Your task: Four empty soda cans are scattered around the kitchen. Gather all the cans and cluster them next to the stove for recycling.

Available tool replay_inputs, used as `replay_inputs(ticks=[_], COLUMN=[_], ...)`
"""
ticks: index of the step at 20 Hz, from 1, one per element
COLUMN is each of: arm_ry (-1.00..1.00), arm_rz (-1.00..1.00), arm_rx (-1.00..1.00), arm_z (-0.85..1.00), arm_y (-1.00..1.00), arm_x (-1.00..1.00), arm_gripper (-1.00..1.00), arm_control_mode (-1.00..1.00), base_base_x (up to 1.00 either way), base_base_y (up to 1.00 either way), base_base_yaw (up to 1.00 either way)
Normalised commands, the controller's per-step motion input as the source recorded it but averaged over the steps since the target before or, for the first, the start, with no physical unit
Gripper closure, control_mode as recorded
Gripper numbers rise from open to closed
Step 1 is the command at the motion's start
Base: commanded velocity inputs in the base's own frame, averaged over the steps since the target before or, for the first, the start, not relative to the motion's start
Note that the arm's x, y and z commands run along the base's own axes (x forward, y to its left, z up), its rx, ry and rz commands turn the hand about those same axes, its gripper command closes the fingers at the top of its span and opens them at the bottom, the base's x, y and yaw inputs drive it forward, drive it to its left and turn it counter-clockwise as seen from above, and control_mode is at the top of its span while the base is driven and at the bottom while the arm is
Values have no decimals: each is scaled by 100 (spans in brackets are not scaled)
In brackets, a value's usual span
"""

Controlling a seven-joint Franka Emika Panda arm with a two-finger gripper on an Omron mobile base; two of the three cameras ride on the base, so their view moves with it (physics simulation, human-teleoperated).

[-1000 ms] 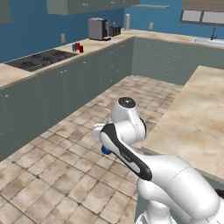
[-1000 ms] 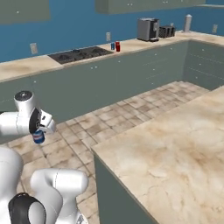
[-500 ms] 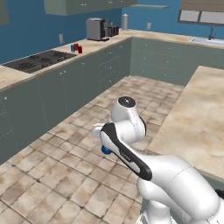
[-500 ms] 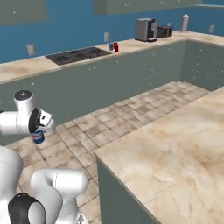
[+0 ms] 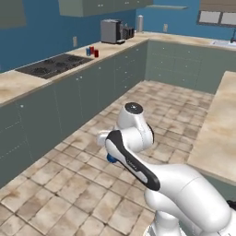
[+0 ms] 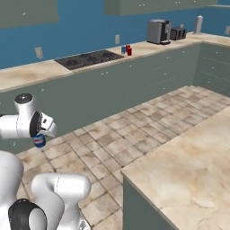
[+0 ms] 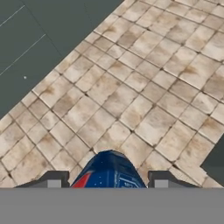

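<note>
While the gripper [image 7: 107,181] stays clamped on a blue soda can [image 7: 109,170] low in frame, a jolt could drop it before reaching the cans [image 6: 126,50] beside the stove [image 6: 89,58], upper centre.

You're looking down at the tiled floor [image 7: 144,87], grey cabinet fronts [image 7: 35,48] at upper left. The blue can [image 7: 109,171] with red and white marks sits clamped between the gripper [image 7: 107,180] fingertips [image 7: 53,179], a dark corner at right edge.
</note>
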Motion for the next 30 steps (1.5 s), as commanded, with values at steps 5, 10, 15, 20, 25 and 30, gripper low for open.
replay_inputs(ticks=[5, 10, 15, 20, 25, 30], arm_ry=[0, 0, 0, 0, 0, 0], arm_rz=[0, 0, 0, 0, 0, 0], arm_rx=[0, 0, 0, 0, 0, 0], arm_z=[0, 0, 0, 0, 0, 0], arm_y=[0, 0, 0, 0, 0, 0], arm_x=[0, 0, 0, 0, 0, 0], arm_gripper=[100, 100, 100, 100, 100, 100], arm_control_mode=[100, 100, 100, 100, 100, 100], base_base_x=[67, 75, 75, 75, 72, 71], base_base_y=[24, 7, 3, 3, 5, 6], base_base_yaw=[-8, 0, 0, -6, -15, -17])
